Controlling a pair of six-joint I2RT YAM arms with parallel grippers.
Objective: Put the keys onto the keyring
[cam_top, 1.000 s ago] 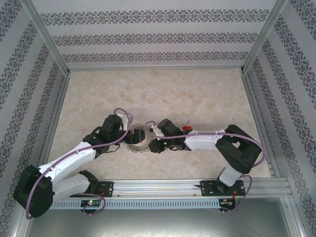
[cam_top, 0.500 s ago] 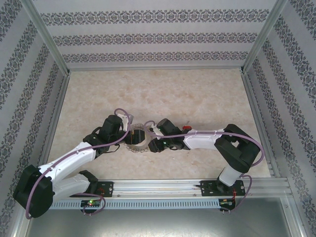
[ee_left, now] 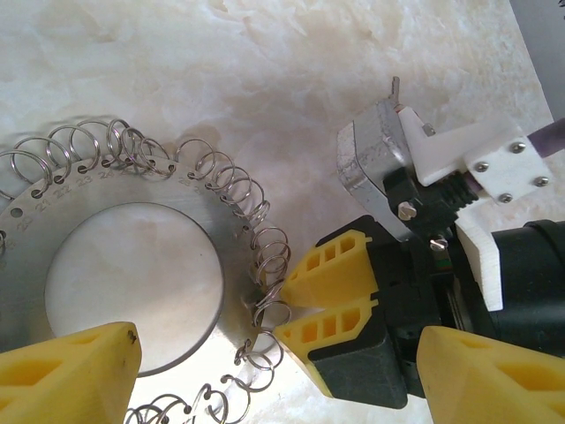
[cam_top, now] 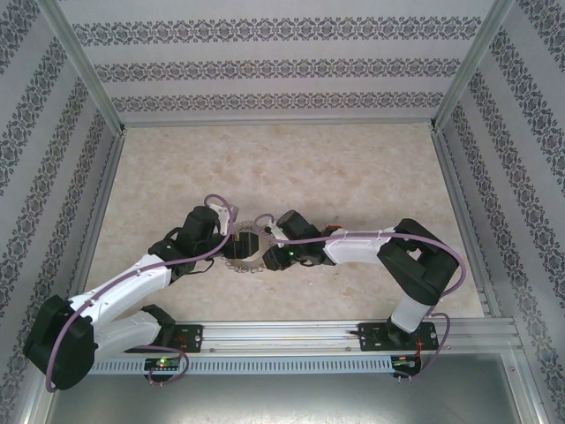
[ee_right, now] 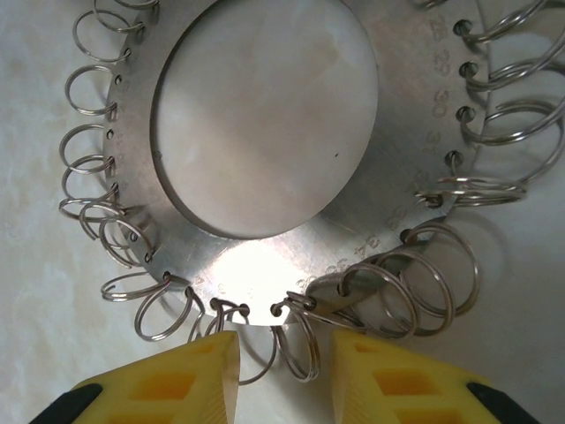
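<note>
From the top external view, we are seeing the keyring (cam_top: 252, 265) lying flat on the marbled tabletop (cam_top: 291, 168), a grey toothed wreath. The left gripper (cam_top: 232, 240) is reaching over its left side and the right gripper (cam_top: 270, 247) over its right side, so the two arms are meeting across it. At this size we cannot tell how either pair of jaws is standing.

Through the left wrist camera, we are looking down on the keyring (ee_left: 225, 238) as a flat metal disc with a wide round hole and numbered holes along its rim. Most holes are carrying small split rings (ee_left: 243, 190). The left gripper (ee_left: 278, 371) is spread wide, with one yellow finger (ee_left: 71, 375) over the disc's near edge and the other well off to the keyring's right, grasping nothing. The right gripper (ee_left: 287, 309) is pointing its two yellow tips at the keyring's right rim. The tips are nearly together, with a split ring just at them.

Through the right wrist camera, the keyring (ee_right: 256, 269) is sitting just beyond the right gripper (ee_right: 282, 371). Its yellow fingers (ee_right: 168, 384) are standing a little apart, and a few split rings (ee_right: 296, 340) from the disc's near rim are lying in the gap between them. We cannot tell whether the fingers are pinching a ring or only flanking it.
</note>
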